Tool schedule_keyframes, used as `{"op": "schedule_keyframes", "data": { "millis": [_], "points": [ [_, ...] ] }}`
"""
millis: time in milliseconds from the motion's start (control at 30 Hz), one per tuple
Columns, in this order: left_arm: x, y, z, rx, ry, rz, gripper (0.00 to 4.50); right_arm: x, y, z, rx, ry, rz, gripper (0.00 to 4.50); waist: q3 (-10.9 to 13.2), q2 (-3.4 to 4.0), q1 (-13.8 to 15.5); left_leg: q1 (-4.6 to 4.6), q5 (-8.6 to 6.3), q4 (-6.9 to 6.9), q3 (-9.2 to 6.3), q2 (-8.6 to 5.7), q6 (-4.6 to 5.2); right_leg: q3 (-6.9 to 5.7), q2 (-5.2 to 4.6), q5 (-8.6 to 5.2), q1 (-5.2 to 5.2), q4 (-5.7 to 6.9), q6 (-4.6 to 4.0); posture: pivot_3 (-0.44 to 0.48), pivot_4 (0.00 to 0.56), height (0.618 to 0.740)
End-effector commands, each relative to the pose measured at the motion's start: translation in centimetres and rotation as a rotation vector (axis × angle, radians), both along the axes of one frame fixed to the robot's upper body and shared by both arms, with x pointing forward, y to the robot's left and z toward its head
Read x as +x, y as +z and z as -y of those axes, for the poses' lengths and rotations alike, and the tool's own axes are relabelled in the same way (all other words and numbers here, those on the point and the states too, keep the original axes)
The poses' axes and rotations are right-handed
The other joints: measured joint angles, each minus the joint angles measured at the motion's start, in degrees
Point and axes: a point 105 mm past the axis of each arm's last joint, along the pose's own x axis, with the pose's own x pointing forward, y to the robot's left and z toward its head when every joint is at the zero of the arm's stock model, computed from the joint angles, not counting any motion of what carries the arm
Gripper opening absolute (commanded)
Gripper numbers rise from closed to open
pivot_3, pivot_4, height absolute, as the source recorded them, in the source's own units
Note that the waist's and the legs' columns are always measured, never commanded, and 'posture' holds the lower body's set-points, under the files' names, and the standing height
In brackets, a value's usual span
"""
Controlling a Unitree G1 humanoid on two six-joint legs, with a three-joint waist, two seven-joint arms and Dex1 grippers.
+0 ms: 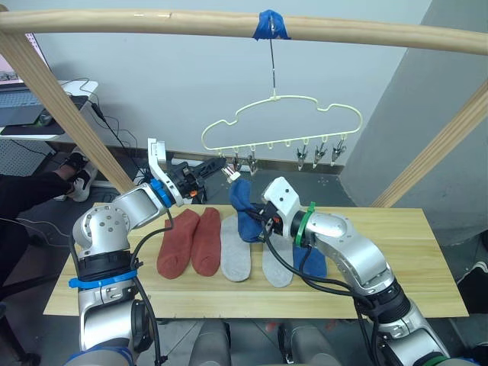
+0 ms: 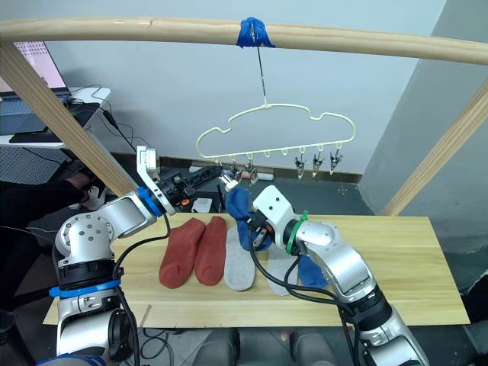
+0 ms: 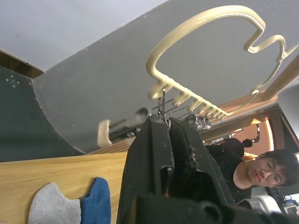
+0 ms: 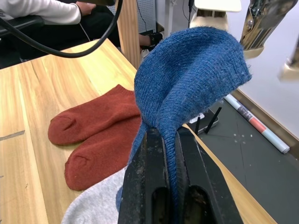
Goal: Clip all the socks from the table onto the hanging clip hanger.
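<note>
The right gripper (image 1: pixel 263 216) is clamped on a blue sock (image 1: pixel 242 207) and holds it above the table (image 1: pixel 412 252), just under the clip hanger (image 1: pixel 282 126). Beyond it, the left gripper (image 1: pixel 221 163) pinches the hanger's leftmost clip (image 1: pixel 231 174). Two rust-red socks (image 1: pixel 191 241) lie below it.

Legible text, labels, brands, numbers, signs: none. No readable marking on any object in any of the views.

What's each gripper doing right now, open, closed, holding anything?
Left gripper: closed on a clip of the hanger.
Right gripper: closed on a blue sock.
</note>
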Motion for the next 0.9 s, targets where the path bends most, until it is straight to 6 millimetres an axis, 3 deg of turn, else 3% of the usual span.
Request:
{"op": "schedule_keyframes", "data": {
  "millis": [33, 367, 567, 600, 900],
  "points": [
    [-0.5, 2.2, 0.5, -0.004, -0.027, 0.091, 0.00, -0.1, 1.5, -0.7, 0.033, 0.031, 0.055, 0.01, 0.00, 0.00, 0.07, 0.00, 0.00, 0.00, 0.00, 0.00, 0.00, 0.00, 0.00, 0.00, 0.00, 0.00, 0.00, 0.012, 0.174, 0.740],
    [-0.7, 2.1, 0.6, 0.019, -0.044, 0.102, 0.00, 0.2, 4.1, -1.5, 0.089, 0.041, 0.086, 0.01, 0.01, -0.01, 0.11, -0.05, 0.00, -0.01, 0.01, 0.00, 0.00, 0.00, 0.00, 0.00, -0.06, -0.01, 0.00, 0.010, 0.174, 0.740],
    [-1.1, 2.7, 0.9, 0.009, -0.058, 0.155, 0.00, 0.2, 3.6, -1.5, 0.082, 0.040, 0.074, 0.01, 0.01, -0.01, 0.56, -0.35, 0.00, 0.00, 0.00, 0.00, -0.02, -0.01, -0.01, 0.13, -0.32, -0.01, -0.23, 0.015, 0.167, 0.740],
    [-1.2, 2.8, 0.8, 0.003, -0.058, 0.163, 0.63, 0.3, 3.4, -1.5, 0.080, 0.037, 0.070, 0.00, 0.01, -0.01, 0.58, -0.40, 0.01, 0.00, 0.00, 0.00, -0.02, -0.02, -0.01, 0.14, -0.38, 0.00, -0.24, 0.015, 0.167, 0.740],
    [-1.8, 3.0, -0.5, 0.047, -0.040, 0.176, 3.35, 0.7, 2.4, -2.1, 0.106, 0.032, 0.023, 0.00, 0.00, -0.02, 0.58, -0.49, 0.02, 0.00, 0.01, 0.02, -0.04, -0.01, -0.01, 0.15, -0.53, 0.07, -0.25, 0.035, 0.157, 0.740]
  ]
}}
